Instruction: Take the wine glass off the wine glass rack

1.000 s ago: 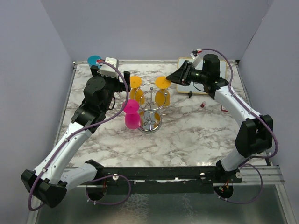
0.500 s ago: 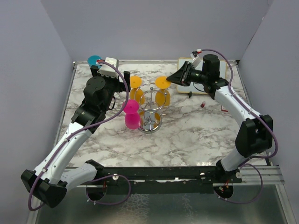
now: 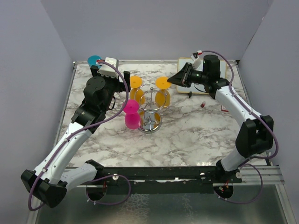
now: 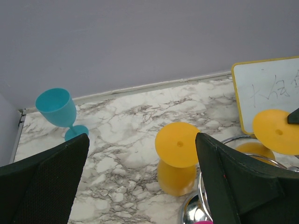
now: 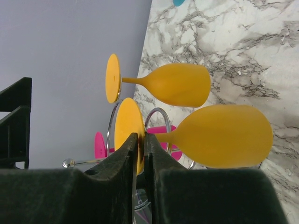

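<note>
The chrome wine glass rack [image 3: 150, 105] stands mid-table with an orange wine glass [image 3: 162, 97] hanging upside down on its right, a second orange glass [image 3: 136, 83] on its left, and a pink glass [image 3: 131, 114] at the front left. My right gripper [image 3: 171, 79] is shut on the foot disc of the right orange glass [image 5: 126, 122], whose bowl [image 5: 224, 135] hangs beside a rack ring [image 5: 159, 114]. My left gripper [image 3: 122, 85] is open and empty beside the left orange glass [image 4: 177, 144], without touching it.
A teal wine glass [image 3: 94, 60] stands upright at the back left corner and also shows in the left wrist view [image 4: 56, 108]. A small whiteboard [image 4: 266, 93] leans at the back right, behind my right arm. A small red item [image 3: 203, 104] lies right of the rack.
</note>
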Robot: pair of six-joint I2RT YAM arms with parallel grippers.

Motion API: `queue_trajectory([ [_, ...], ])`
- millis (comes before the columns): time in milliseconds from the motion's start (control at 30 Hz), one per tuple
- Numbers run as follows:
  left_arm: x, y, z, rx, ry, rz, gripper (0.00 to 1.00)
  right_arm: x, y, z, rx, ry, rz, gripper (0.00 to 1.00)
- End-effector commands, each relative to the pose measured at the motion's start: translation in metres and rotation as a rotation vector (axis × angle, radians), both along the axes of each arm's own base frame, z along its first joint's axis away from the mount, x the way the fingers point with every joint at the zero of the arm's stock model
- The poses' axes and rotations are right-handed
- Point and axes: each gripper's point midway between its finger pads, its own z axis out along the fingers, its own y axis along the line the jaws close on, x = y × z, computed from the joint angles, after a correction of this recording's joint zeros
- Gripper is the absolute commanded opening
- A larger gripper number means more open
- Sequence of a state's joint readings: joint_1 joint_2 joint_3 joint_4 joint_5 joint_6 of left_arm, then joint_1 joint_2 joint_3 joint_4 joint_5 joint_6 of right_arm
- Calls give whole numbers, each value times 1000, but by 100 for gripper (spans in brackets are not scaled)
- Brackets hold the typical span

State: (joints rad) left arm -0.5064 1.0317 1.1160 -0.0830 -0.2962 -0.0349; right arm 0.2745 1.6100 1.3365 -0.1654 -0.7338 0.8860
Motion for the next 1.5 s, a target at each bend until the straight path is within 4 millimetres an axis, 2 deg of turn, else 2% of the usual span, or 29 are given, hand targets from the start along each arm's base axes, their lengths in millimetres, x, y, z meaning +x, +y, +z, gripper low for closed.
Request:
queue_trajectory([
  [0, -3, -6, 6, -27, -20, -25, 100, -9, -2, 28, 21, -34, -2, 9],
  [167, -3, -5, 6, -28, -21, -24, 100, -11, -2, 35, 38, -19, -14, 2],
  [533, -5, -6, 8, -33, -24, -29, 100, -5, -6, 47, 77, 10, -88, 2],
  [767, -6, -5, 9, -29, -27, -27, 100, -2, -16, 48, 64, 23, -133, 2],
  [1200, -6, -7, 8, -32, -26, -31, 100, 16, -54, 45, 112, 14, -203, 2],
  [1467, -7, -6, 8, -31, -27, -27, 100, 28, -91, 64, 132, -91, -224, 2],
])
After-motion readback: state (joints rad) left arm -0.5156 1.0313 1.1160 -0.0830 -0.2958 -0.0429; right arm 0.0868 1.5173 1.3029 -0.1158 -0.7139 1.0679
